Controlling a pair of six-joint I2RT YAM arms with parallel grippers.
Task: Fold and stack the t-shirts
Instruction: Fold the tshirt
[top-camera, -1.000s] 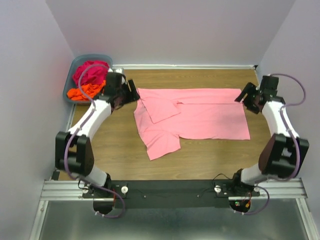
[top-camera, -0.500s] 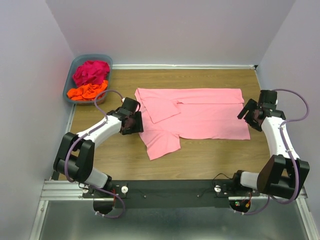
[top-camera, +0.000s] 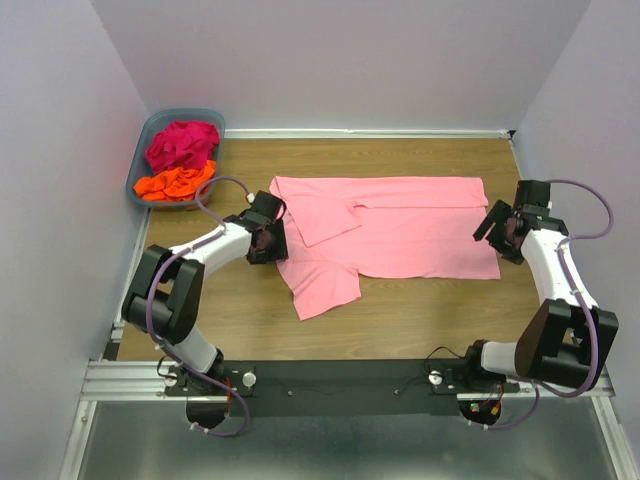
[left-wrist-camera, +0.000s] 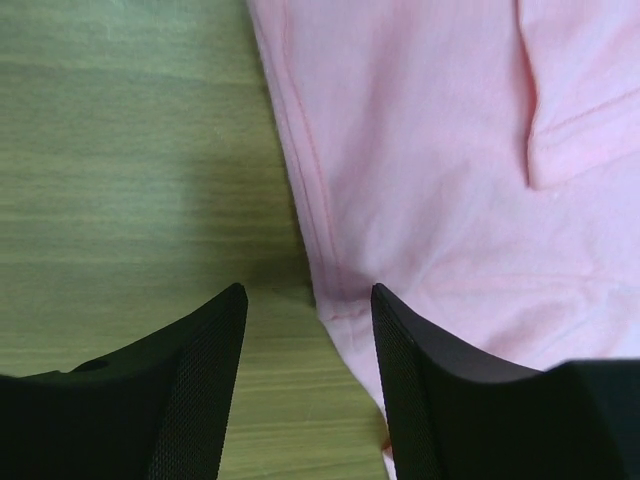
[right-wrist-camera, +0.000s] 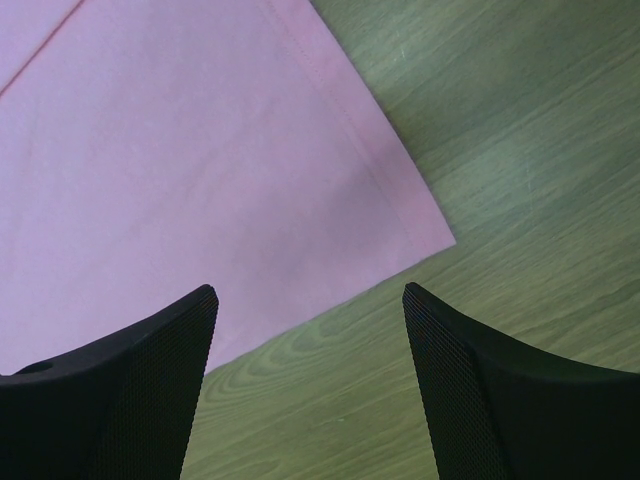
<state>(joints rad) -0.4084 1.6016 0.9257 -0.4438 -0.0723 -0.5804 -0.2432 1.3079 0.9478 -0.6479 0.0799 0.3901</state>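
light pink t-shirt (top-camera: 410, 235) lies spread flat mid table (top-camera: 430, 315), long axis left to right; far sleeve flap is folded in on top of the body near the left end; far long edge looks turned in too, hard to be sure; near sleeve sticks out flat toward the arm bases, not folded; so first shirt is only partly folded, judged early in the task

magenta t-shirt (top-camera: 183, 143) and orange t-shirt (top-camera: 174, 184) sit crumpled in the grey-blue basket (top-camera: 147, 135) at the far-left corner, well apart from the pink one; neither unfolded nor folded; no stack exists anywhere yet

left claw (top-camera: 267, 241) is low at the pink shirt's left edge; wrist view shows fingers apart with the stitched edge running between them; open, nothing pinched as far as visible

right claw (top-camera: 504, 232) is at the right end, by the near-right hem corner; wrist view shows fingers wide apart, corner just ahead of them on bare wood; open, holding nothing

left to do, my read: finish folds on pink, set it down as the base, then fetch, fold and stack the magenta and orange ones
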